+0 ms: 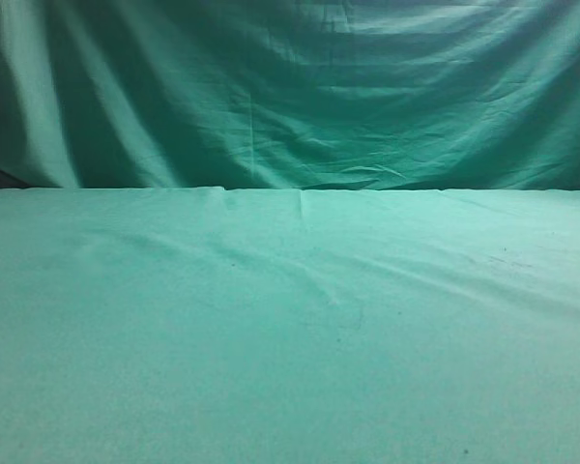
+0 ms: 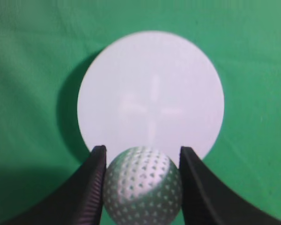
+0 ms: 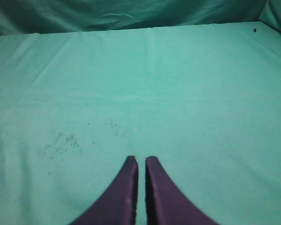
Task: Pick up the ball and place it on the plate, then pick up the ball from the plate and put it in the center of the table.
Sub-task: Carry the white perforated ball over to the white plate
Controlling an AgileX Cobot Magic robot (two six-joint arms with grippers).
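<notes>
In the left wrist view my left gripper (image 2: 142, 154) is shut on a silver dimpled ball (image 2: 143, 185), both black fingers against its sides. It holds the ball above the near edge of a round white plate (image 2: 151, 93) that lies on the green cloth. In the right wrist view my right gripper (image 3: 141, 161) is shut and empty, low over bare green cloth. The exterior view shows neither gripper, ball nor plate.
A green cloth covers the table (image 1: 290, 329) and a green curtain (image 1: 290, 87) hangs behind it. The table's far edge (image 3: 145, 29) shows in the right wrist view. Small dark specks (image 3: 65, 140) lie on the cloth.
</notes>
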